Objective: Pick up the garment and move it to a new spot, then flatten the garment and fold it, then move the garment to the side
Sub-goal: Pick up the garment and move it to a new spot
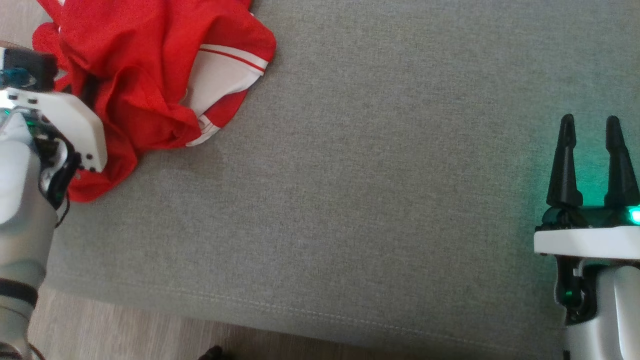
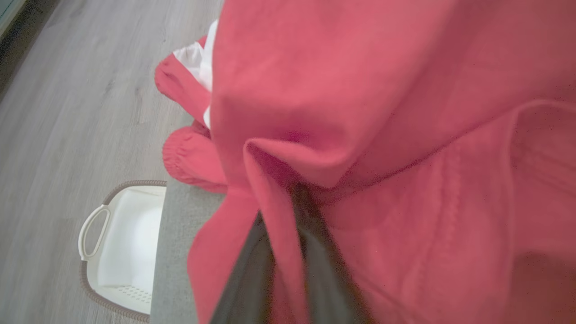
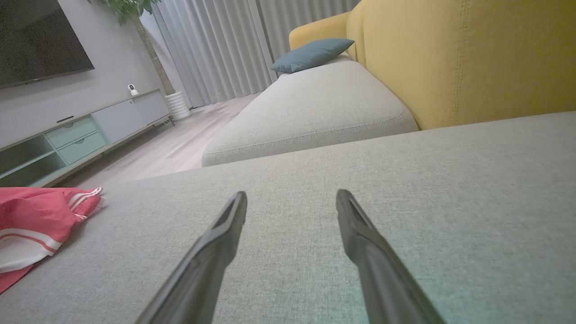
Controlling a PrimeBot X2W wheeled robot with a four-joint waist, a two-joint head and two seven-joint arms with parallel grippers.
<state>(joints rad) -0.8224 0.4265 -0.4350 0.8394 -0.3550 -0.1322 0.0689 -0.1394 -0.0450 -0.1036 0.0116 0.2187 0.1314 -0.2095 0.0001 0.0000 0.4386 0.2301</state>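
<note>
The grey sofa seat (image 1: 350,175) stretches wide and bare in front of the robot, with the red-and-white garment (image 1: 145,75) bunched in a heap at its far left corner. The left gripper (image 2: 281,211) is buried in that heap. Its two dark fingers stand narrow, with a ridge of red cloth pinched between them, so I'd say the first step, the pick-up, is in hand.

What comes next looks like a lift and a carry toward the open middle of the seat. Only one fold is caught, so the rest would likely trail and the pinch must stay firm.

The right gripper (image 1: 590,125) hangs well apart over bare fabric, fingers spread wide around nothing.

From the head the left wrist's white housing blocks the pinch – the left wrist view gives it, plus a white basket (image 2: 90,234) on the floor beside the seat. The right wrist view adds the yellow backrest (image 3: 472,58).
</note>
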